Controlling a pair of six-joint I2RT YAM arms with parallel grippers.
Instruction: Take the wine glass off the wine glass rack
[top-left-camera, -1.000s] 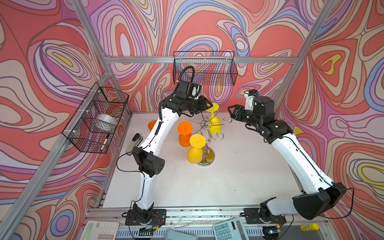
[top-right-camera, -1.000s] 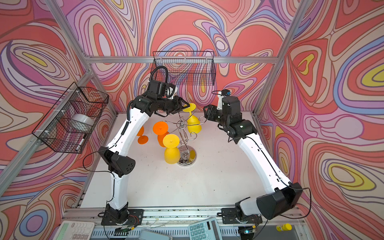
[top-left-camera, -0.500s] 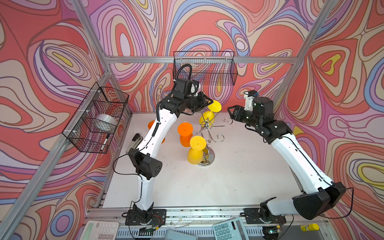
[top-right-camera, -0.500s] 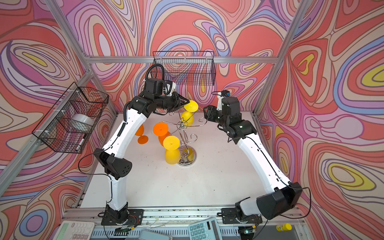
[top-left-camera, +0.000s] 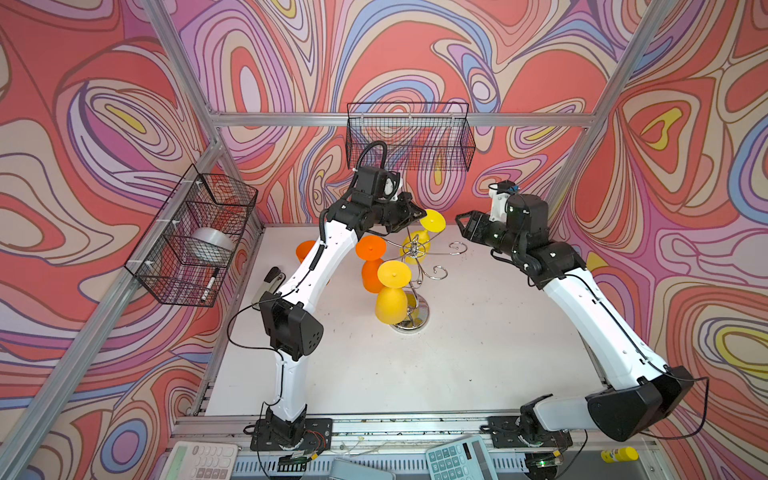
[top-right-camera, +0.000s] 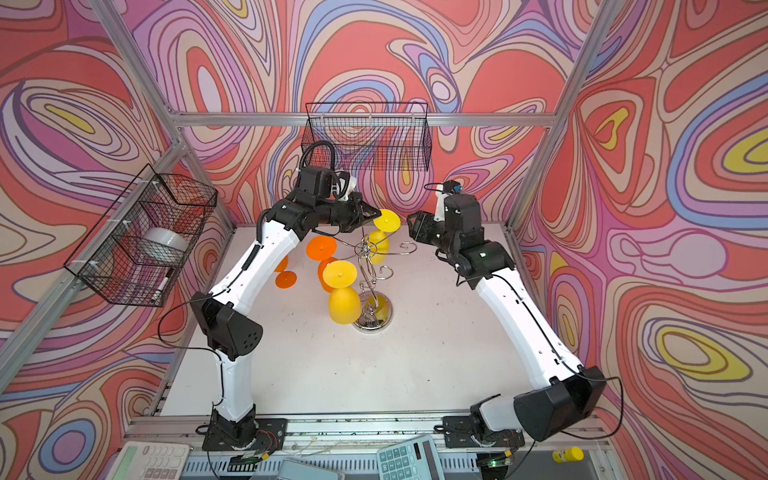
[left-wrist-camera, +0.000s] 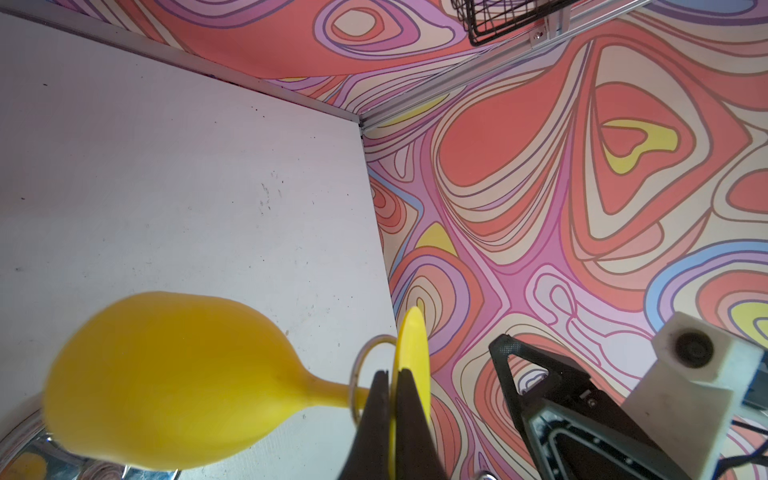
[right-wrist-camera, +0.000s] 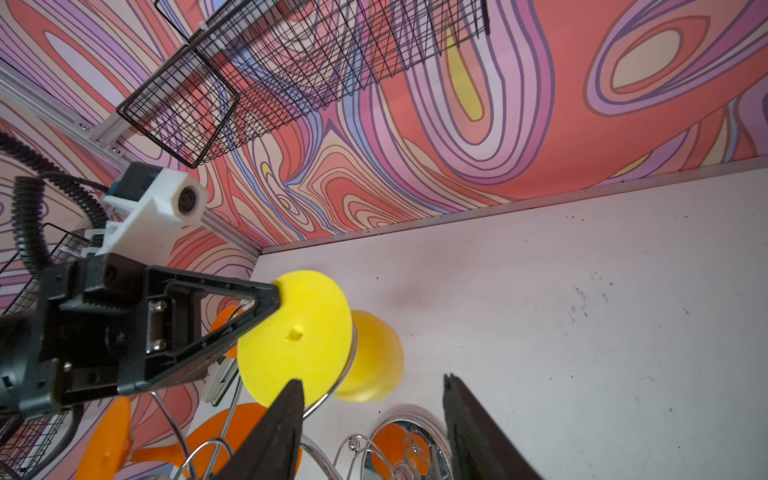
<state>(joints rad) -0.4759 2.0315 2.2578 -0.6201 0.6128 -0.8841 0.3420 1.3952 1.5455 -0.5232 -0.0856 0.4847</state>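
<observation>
In both top views the chrome wine glass rack (top-left-camera: 417, 318) stands on the white table (top-left-camera: 478, 357), and the left gripper (top-left-camera: 422, 214) meets the foot of the yellow wine glass (top-left-camera: 433, 220) hung on its far side, the right gripper (top-left-camera: 462, 222) just beside it. The left wrist view shows the left gripper (left-wrist-camera: 390, 372) pinched tight on the rim of that foot, a rack hook ringing the stem. In the right wrist view the right gripper (right-wrist-camera: 372, 379) has its jaws apart, holding nothing, near the yellow foot.

Swirly red/purple walls (top-left-camera: 415, 50), alu frame (top-left-camera: 291, 119), white tabletop (top-left-camera: 457, 365), 2 black wire baskets (top-left-camera: 409, 141), prob. diffuse light.
</observation>
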